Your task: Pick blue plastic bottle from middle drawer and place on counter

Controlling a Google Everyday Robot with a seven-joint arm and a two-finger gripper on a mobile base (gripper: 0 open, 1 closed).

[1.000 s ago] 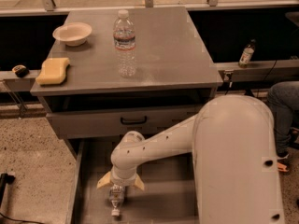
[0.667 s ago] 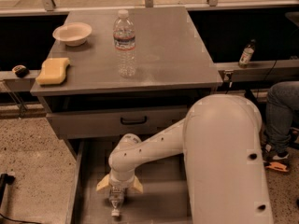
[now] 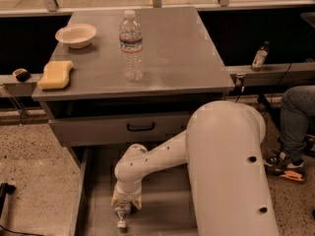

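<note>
Gripper: the white arm's two-finger gripper [image 3: 125, 203] hangs low inside the wide grey metal middle drawer [image 3: 101, 181], pointing straight down near the drawer's front end.
Fingers: the yellowish fingers [image 3: 115, 199] are closing in on either side of the small clear plastic bottle [image 3: 121, 215]. They are only partly drawn in around its upper body, not yet clenched.
Task's thing: the small clear plastic bottle lies on the drawer floor directly under the gripper. Its white cap points towards the camera and pokes out below the fingers.
What changed: a second ago the yellowish tips flared out wider around the bottle, and now they are partly drawn in, still closing towards it. The bottle is in the same spot as before and the gripper has sunk a little lower, while the bulky white arm [image 3: 226, 166] has swung a little to the left.
Meaning: the grasp is still being made, and the lift has not begun.
Goal surface: the broad dull-grey metal bench [image 3: 172, 53] stands above the closed drawer front with a black loop handle [image 3: 140, 127].
Already on the bench: a tall clear water bottle with a blue-red label [image 3: 131, 45], a pale bowl [image 3: 76, 35] and a yellow sponge [image 3: 55, 74], all on the left half.
Next call: finish closing on the bottle, then a straight rise clear of the drawer walls, then a set-down on the bare right half of the bench.
</note>
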